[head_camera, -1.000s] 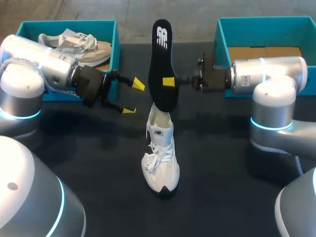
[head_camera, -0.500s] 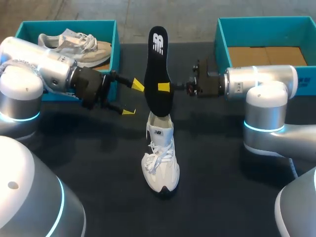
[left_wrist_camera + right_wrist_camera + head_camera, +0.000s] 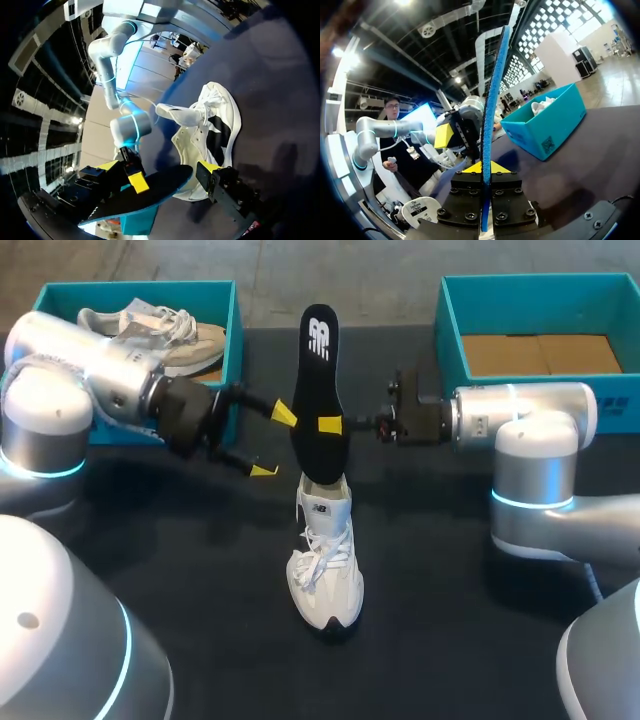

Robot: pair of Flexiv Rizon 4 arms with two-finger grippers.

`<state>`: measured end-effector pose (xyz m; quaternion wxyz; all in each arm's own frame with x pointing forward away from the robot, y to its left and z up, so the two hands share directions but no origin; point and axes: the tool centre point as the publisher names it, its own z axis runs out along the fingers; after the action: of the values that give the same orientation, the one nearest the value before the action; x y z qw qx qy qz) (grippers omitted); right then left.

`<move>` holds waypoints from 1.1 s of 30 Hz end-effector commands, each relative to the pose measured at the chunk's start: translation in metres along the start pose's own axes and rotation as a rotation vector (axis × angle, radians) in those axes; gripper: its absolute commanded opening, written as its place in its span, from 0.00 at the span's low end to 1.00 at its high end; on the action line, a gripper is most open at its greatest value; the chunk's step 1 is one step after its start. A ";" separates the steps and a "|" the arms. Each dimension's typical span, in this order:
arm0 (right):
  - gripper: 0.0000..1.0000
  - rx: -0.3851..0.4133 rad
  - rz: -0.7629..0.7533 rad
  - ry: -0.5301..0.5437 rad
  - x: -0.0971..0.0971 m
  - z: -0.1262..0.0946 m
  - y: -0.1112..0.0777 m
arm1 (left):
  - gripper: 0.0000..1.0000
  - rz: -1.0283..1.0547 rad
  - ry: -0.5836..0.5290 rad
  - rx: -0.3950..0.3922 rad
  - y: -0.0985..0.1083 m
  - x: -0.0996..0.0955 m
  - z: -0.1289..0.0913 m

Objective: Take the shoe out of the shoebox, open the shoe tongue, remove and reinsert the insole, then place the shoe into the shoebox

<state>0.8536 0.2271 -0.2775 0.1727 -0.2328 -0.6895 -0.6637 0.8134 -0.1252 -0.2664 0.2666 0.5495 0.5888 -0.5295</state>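
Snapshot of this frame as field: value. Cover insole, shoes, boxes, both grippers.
insole: black, upright, lower end at the white shoe's opening
white shoe: on the table, between the arms
right gripper: shut on the insole, about mid-length
left gripper: open, close beside the insole
left box: holds a second shoe
right box: brown floor showing

The black insole [image 3: 318, 390] looks like matt foam, its blue underside rough and spongy. The white lace-up shoe [image 3: 326, 575] mixes smooth leather-like panels with cloth; the black table [image 3: 450, 640] is matt.
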 end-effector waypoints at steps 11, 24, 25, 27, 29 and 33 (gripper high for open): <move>0.00 0.011 0.005 -0.011 -0.001 -0.001 -0.001 | 1.00 -0.274 0.053 0.003 0.001 0.007 -0.018; 0.00 0.012 -0.004 -0.020 -0.002 0.000 -0.001 | 1.00 -0.395 0.088 -0.028 0.002 0.018 -0.031; 0.00 0.013 -0.006 -0.020 -0.002 0.000 -0.001 | 1.00 -0.395 0.088 -0.028 0.002 0.018 -0.031; 0.00 0.016 -0.011 -0.013 -0.002 0.000 0.000 | 1.00 -0.395 0.088 -0.028 0.002 0.018 -0.031; 0.00 0.025 -0.016 -0.009 -0.001 0.000 0.001 | 1.00 -0.395 0.088 -0.028 0.002 0.018 -0.031; 0.00 0.027 -0.033 -0.002 0.002 0.000 0.003 | 1.00 -0.395 0.088 -0.028 0.002 0.018 -0.031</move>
<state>0.8524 0.2271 -0.2745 0.1639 -0.2210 -0.7021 -0.6567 0.8198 -0.0908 -0.2748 0.1395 0.4416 0.7029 -0.5399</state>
